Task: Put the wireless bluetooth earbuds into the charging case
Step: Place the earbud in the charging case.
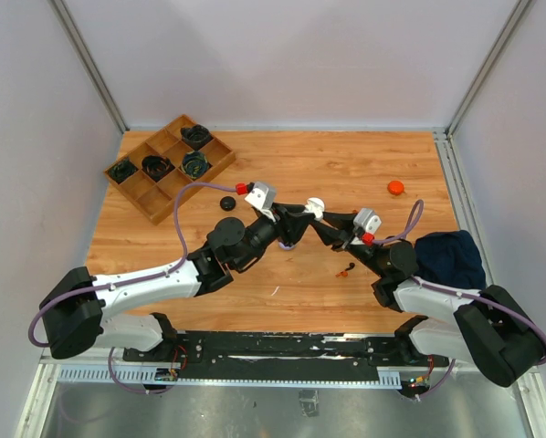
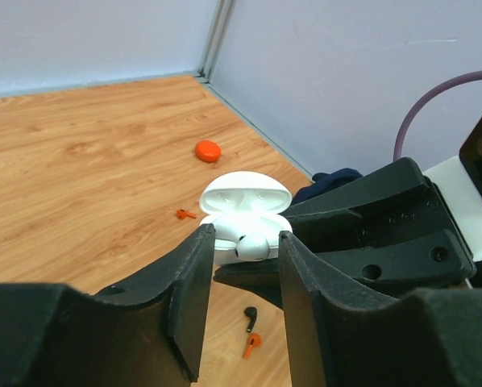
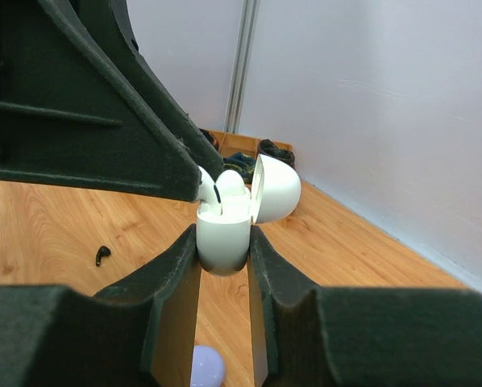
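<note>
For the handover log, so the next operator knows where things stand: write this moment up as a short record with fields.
right gripper: jaws shut on the white charging case, lid open
left gripper: jaws slightly parted either side of a white earbud at the case's mouth
loose on the table: black earbud; two orange earbuds
elsewhere: orange round case; wooden tray holding black cables; dark blue cloth
seating: cannot tell whether the white earbud is fully in its slot
</note>
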Tool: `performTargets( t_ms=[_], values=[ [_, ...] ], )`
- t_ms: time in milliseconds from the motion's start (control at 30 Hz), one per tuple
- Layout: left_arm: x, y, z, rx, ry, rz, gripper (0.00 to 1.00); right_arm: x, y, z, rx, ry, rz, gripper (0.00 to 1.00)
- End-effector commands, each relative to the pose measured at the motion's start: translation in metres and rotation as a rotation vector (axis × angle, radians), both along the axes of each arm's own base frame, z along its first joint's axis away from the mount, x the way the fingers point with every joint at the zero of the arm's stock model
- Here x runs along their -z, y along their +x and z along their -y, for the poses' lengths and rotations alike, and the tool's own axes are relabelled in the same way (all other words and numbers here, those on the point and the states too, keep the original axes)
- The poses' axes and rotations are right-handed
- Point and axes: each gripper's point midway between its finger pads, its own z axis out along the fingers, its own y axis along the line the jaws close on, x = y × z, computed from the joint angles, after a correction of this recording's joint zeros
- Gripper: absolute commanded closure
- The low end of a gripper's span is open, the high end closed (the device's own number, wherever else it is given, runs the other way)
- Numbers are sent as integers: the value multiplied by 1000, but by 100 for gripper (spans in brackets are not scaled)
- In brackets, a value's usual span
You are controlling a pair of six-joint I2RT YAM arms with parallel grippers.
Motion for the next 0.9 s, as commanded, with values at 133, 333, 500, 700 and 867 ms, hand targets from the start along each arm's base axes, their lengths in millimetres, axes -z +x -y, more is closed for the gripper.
performTargets(
  t_ms=[133, 333, 500, 700, 867],
  values=[
    [-16, -17, 10, 88, -24, -55, 53, -25, -5, 5, 8, 48, 80, 99],
    [-16, -34, 21, 190, -30, -109, 51, -26, -6, 5, 8, 50, 84, 99],
    [-16, -40, 21, 218, -31, -134, 48, -27, -7, 7, 10, 51, 90, 99],
    [-22, -45, 26, 254, -30, -143, 44, -29, -9, 6, 3, 55, 90, 99],
    [-29, -46, 30, 267, -43, -144, 43, -29, -10, 7, 2, 55, 90, 99]
  ],
)
